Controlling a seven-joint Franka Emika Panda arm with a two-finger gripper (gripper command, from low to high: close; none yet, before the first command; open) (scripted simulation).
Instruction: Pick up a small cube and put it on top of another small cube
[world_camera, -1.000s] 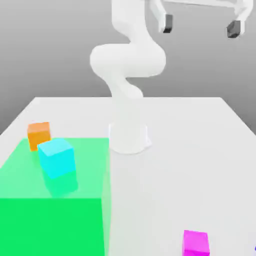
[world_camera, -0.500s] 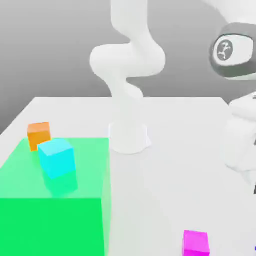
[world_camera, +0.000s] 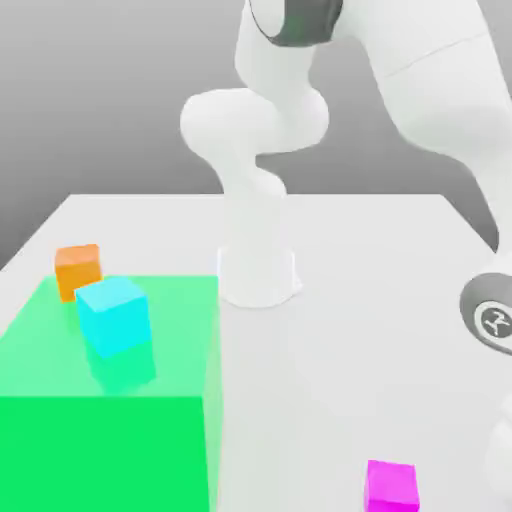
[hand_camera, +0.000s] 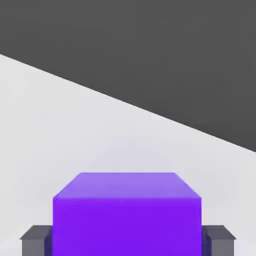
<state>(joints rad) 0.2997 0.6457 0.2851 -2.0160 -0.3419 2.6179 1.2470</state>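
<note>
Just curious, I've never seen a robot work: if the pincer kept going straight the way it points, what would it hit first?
Probably the purple cube, which sits between the pincer's fingers; beneath it lies the table.

The small cube (hand_camera: 127, 215) sits between the claw (hand_camera: 127, 240) fingers, bare white surface (hand_camera: 60, 130) open beyond it, the magenta cube (world_camera: 391, 486) standing well apart.

Purple cube (hand_camera: 127, 215); cyan cube (world_camera: 113, 314); orange cube (world_camera: 78, 267); magenta cube (world_camera: 391, 486); fingers (hand_camera: 35, 239) seemingly grey.
</note>
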